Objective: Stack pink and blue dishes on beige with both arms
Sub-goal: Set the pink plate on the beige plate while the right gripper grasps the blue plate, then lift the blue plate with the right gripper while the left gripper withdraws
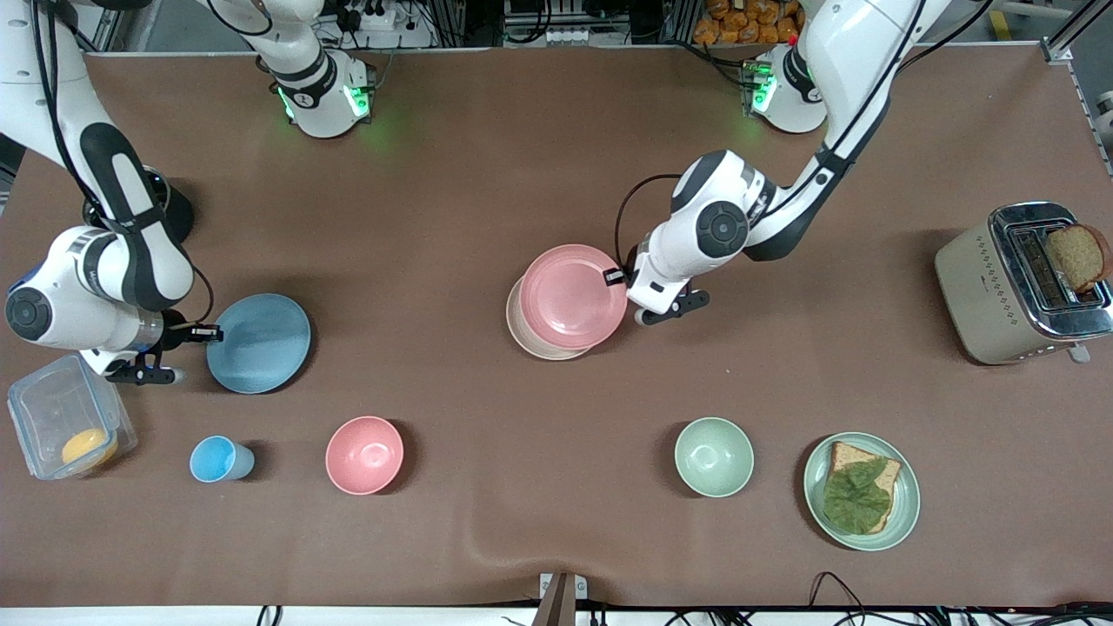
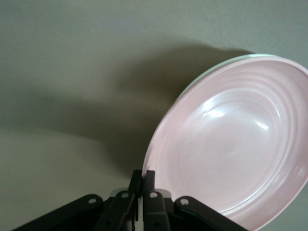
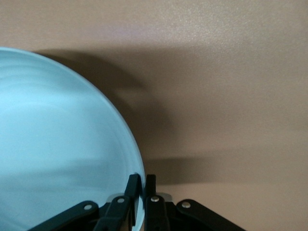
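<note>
A: Two plates are gripped at once. The left claw point(image 1: 619, 276) is pinched onto the rim of the pink plate point(image 1: 572, 296), which sits over the beige plate point(image 1: 532, 337) near the middle of the counter point(image 1: 487, 191), shifted a little so a crescent of beige shows at the edge nearer the front camera.

B: And in the left wrist view?

A: The fingers point(image 2: 142, 180) are closed tight on the pink plate's point(image 2: 236, 144) edge, and the plate looks tilted.

B: The other arm?

A: The right claw point(image 1: 204, 332) is clamped on the rim of the blue plate point(image 1: 259, 342), toward the right arm's end of the counter. The right wrist view shows its fingers point(image 3: 142, 185) squeezing the blue plate's point(image 3: 57, 149) edge.

B: Anything close by?

A: A clear container point(image 1: 65, 426) holding something orange sits nearer the front camera than that claw; a blue cup point(image 1: 217, 458) and pink bowl point(image 1: 364, 455) stand nearer the camera than the blue plate
</note>
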Controlling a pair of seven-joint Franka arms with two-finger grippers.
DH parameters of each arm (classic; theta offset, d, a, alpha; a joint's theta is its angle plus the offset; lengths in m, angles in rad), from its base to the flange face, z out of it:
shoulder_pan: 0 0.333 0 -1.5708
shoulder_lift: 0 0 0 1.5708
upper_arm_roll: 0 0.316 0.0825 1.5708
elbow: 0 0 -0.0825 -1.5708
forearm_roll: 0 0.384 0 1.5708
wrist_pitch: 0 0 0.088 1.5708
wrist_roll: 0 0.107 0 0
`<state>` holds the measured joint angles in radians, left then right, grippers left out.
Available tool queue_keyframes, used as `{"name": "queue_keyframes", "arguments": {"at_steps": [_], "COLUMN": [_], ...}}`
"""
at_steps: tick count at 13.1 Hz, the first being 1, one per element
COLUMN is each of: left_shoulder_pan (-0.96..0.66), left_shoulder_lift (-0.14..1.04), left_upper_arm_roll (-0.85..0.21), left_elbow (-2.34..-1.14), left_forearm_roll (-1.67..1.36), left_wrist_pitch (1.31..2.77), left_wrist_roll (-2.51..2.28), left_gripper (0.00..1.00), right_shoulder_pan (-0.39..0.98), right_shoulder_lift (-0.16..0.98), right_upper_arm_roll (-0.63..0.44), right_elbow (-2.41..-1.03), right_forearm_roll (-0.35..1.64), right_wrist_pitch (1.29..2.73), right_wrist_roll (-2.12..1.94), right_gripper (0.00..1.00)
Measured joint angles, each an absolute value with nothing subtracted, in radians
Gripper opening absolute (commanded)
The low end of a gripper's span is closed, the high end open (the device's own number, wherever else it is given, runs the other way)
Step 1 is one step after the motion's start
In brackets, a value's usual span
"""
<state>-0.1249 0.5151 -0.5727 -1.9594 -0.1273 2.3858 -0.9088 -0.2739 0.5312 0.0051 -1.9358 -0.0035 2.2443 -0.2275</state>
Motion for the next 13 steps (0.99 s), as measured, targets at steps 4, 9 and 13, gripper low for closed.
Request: {"name": "queue_keyframes", "arguments": {"at_steps": [4,9,13], "left_shoulder_pan": [-0.18,-0.187,-0.189], "left_shoulder_lift": [0.565,0.606,0.62], "left_upper_arm_roll": [-0.545,-0.542,-0.542], "left_elbow": [-1.95,-1.915,-1.908], "left_forearm_roll": [-0.097,-0.096,-0.061], "left_wrist_pitch": [2.446,2.46,2.46], "left_wrist_roll": [-0.937,-0.937,-0.937], "left_gripper": [0.0,0.0,0.51], "right_shoulder_pan": [-0.274,-0.274,-0.272], "right_shoulder_lift": [0.508,0.506,0.501], "right_upper_arm_roll": [0.011,0.04,0.117], "right_elbow": [-1.931,-1.921,-1.87], "right_forearm_roll": [0.001,0.074,0.109], "right_wrist_pitch": [2.213,2.179,2.034], "right_wrist_roll": [-0.23,-0.232,-0.245], "right_gripper": [0.0,0.0,0.0]}}
